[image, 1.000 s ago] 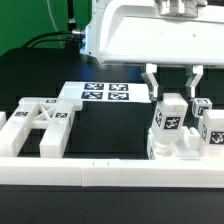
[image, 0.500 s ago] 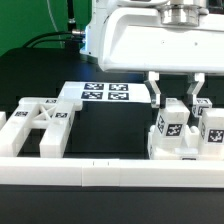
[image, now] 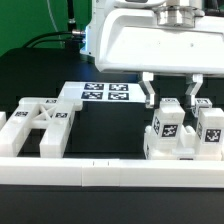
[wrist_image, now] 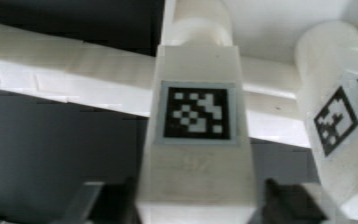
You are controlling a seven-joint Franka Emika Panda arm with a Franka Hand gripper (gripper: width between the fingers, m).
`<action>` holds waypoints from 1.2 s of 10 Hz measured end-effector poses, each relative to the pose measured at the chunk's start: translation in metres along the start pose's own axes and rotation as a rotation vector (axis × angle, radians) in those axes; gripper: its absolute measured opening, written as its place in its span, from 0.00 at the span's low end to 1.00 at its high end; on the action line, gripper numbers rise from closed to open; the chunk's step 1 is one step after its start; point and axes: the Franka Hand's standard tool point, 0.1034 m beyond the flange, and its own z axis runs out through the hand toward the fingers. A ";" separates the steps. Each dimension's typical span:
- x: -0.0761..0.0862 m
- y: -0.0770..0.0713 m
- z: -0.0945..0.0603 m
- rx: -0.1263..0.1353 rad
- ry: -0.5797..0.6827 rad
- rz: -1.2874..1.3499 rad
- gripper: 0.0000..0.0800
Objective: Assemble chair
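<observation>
The chair is in pieces. An X-braced panel [image: 38,125] lies flat at the exterior view's left. Two square white posts with marker tags stand upright on a white slab [image: 168,153] at the right: one post [image: 167,123] is under my gripper, the other post [image: 209,128] is beside it, further right. My gripper [image: 172,95] is open, one finger on each side of the first post's top, with small gaps. In the wrist view that post [wrist_image: 197,105] fills the middle between my gripper's [wrist_image: 194,200] dark fingertips [wrist_image: 89,200], and the second post [wrist_image: 341,105] is beside it.
The marker board [image: 100,95] lies on the black table behind the panel. A long low white rail [image: 100,176] runs along the front edge. The robot's white body [image: 150,35] hangs above the posts.
My gripper has barely moved, and its open fingers still straddle the post's top. The first post has moved down, and the slab with both posts has shifted a little left; the other chair pieces have stayed where they were.
</observation>
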 end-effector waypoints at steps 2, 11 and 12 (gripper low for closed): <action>0.000 0.000 0.000 0.000 -0.002 0.001 0.63; 0.005 0.015 -0.010 0.011 -0.059 0.012 0.81; 0.003 0.017 -0.010 0.011 -0.065 0.018 0.81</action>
